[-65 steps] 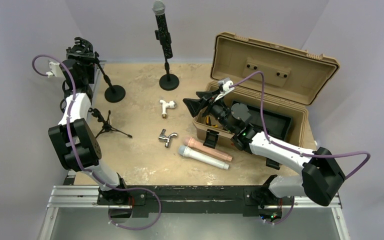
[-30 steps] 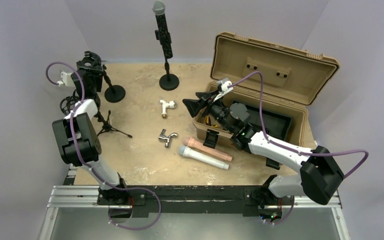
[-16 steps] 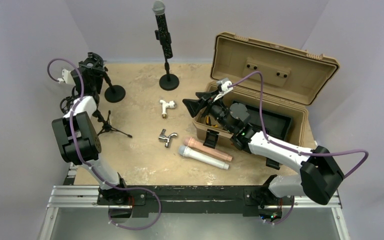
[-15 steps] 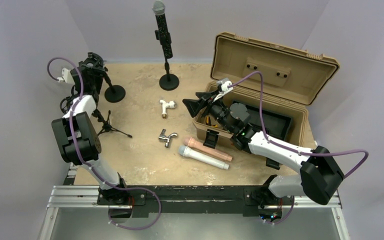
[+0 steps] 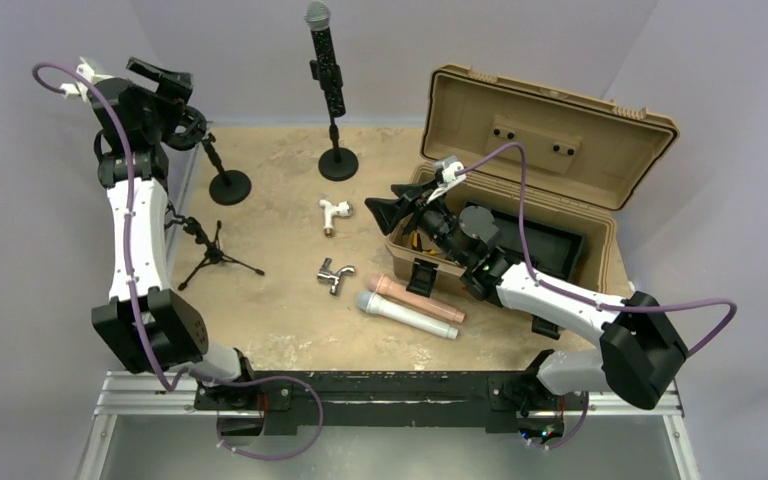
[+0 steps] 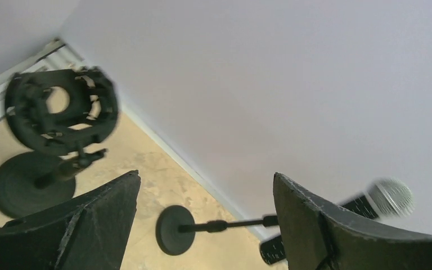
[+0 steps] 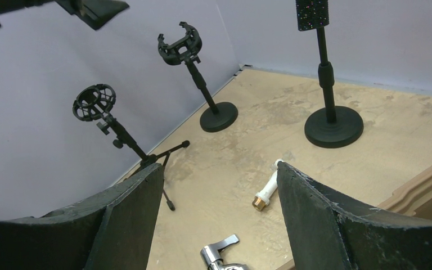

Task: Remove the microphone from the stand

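Note:
The black microphone (image 5: 325, 62) with a silver head stands upright in its clip on a round-based stand (image 5: 338, 163) at the back of the table. In the left wrist view the microphone (image 6: 391, 197) and its stand (image 6: 175, 229) look blurred. The right wrist view shows the microphone's lower end (image 7: 312, 14) and the stand (image 7: 333, 126). My left gripper (image 5: 172, 88) is open and empty, raised high at the back left, well left of the microphone. My right gripper (image 5: 388, 205) is open and empty, hovering at the left edge of the case, nearer than the stand.
An empty shock-mount stand (image 5: 228, 185) and a small tripod stand (image 5: 210, 250) are at the left. A white pipe fitting (image 5: 334, 212), a chrome tap (image 5: 334, 272), a pink microphone (image 5: 420, 298) and a white microphone (image 5: 410, 315) lie mid-table. An open tan case (image 5: 540, 170) fills the right.
My left arm has risen and stretched up from beside the shock-mount stand, and its gripper now points toward the microphone. The right arm has not moved.

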